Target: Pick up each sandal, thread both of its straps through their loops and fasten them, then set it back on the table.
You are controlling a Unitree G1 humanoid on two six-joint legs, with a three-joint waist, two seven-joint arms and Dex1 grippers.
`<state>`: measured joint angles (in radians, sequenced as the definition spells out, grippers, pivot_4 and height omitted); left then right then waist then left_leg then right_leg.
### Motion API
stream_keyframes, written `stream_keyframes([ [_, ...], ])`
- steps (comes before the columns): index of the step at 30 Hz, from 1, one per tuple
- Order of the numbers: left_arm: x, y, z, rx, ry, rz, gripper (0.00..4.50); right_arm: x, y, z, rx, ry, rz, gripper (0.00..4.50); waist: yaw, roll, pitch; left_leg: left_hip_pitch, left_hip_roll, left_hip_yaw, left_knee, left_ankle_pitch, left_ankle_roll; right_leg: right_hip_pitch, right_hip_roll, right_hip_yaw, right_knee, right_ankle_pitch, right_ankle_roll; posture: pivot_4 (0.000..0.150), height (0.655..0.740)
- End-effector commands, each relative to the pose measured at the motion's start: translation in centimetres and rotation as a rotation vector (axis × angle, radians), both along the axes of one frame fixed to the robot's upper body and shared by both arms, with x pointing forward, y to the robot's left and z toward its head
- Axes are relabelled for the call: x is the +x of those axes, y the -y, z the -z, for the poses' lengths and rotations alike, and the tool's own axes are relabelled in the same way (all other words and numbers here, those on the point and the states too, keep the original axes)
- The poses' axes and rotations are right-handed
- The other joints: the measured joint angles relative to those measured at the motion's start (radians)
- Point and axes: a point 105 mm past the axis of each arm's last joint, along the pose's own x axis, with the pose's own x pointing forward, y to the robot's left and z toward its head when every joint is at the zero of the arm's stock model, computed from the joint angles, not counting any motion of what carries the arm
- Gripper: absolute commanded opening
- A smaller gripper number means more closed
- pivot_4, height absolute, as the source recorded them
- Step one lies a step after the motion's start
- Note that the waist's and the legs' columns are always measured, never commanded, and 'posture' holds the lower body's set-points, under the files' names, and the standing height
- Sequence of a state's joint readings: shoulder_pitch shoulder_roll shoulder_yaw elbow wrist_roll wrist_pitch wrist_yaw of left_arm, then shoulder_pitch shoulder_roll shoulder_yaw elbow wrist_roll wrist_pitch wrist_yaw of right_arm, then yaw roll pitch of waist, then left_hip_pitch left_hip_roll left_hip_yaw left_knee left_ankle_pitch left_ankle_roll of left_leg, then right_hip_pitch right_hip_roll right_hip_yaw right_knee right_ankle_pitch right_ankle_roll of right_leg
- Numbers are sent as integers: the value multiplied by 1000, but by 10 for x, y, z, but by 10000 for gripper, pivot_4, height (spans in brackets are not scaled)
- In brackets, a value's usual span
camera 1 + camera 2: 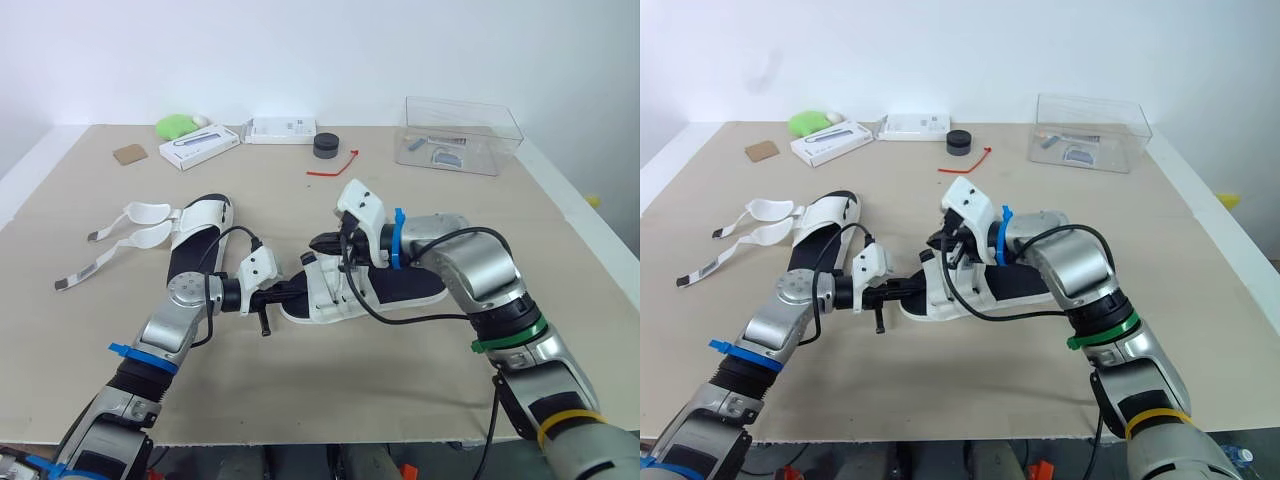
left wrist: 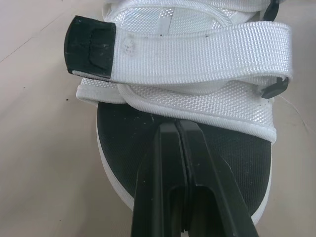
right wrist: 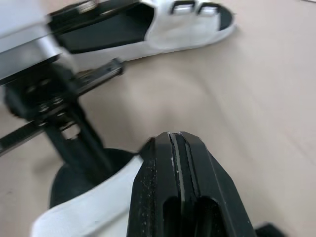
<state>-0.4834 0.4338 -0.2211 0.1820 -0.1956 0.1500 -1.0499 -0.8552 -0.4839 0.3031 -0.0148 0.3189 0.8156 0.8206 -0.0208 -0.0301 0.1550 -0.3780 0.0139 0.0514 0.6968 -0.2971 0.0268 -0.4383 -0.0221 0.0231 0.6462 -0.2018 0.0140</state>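
Observation:
A white sandal with a black footbed (image 1: 410,285) lies mid-table. Its front strap (image 2: 197,59) runs across the toe and ends in a black tip (image 2: 91,47). My left gripper (image 1: 298,291) is shut, its fingertips (image 2: 168,129) resting on the footbed at the toe, just short of that strap. My right gripper (image 1: 326,243) is shut too and sits over the sandal's strap part, with a white strap (image 3: 94,202) lying against its fingers. The second sandal (image 1: 200,235) lies to the left, its two straps (image 1: 130,225) loose and spread on the table.
At the back stand a clear plastic box (image 1: 460,135), two white boxes (image 1: 200,145) (image 1: 280,130), a black round object (image 1: 327,145), a red tie (image 1: 335,165), a green object (image 1: 178,125) and a brown card (image 1: 129,154).

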Motion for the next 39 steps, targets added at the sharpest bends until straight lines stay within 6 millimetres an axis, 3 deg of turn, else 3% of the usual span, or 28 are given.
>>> stream_keyframes([
  [1,-3,-4,15,32,-45,-17,0,0,-3,-21,56,13,-3,3620,0,0,0,0,0,0,0,0,0,0,0,0,0,0,0,1500,7400],
  [3,-4,-4,15,31,-47,-16,0,-1,-4,-21,56,4,-8,9679,0,0,0,0,0,0,-1,0,0,0,0,0,0,0,0,1500,7400],
  [6,-5,-3,16,33,-50,-14,0,-8,-7,-22,76,-46,-27,23065,0,0,0,0,0,-1,-1,0,0,0,0,0,0,0,0,1500,7400],
  [25,-5,-3,16,36,-51,-14,0,-9,-15,0,94,-326,-17,23065,0,0,0,0,0,-1,-3,0,0,-1,-1,-1,0,0,-1,1500,7400],
  [28,-4,-4,16,36,-50,-17,0,-8,-16,2,89,-340,-17,14774,0,0,0,0,0,-1,-3,0,0,-1,-1,-1,0,0,-1,1500,7400],
  [31,-4,-4,16,36,-49,-19,0,-7,-15,1,95,-345,-13,195,0,0,0,0,0,-1,-4,0,0,-1,-1,-1,-1,-1,-1,1500,7400],
  [36,-4,-4,16,34,-49,-23,0,-6,-13,-1,101,-353,-12,195,0,0,0,0,0,-1,-4,0,0,-1,-1,-1,-1,-1,-1,1500,7400],
  [39,-4,-4,15,33,-49,-24,0,-4,-10,-14,131,-321,-13,195,0,0,0,0,0,-1,-4,0,0,-1,-1,-2,-1,-1,-1,1500,7400],
])
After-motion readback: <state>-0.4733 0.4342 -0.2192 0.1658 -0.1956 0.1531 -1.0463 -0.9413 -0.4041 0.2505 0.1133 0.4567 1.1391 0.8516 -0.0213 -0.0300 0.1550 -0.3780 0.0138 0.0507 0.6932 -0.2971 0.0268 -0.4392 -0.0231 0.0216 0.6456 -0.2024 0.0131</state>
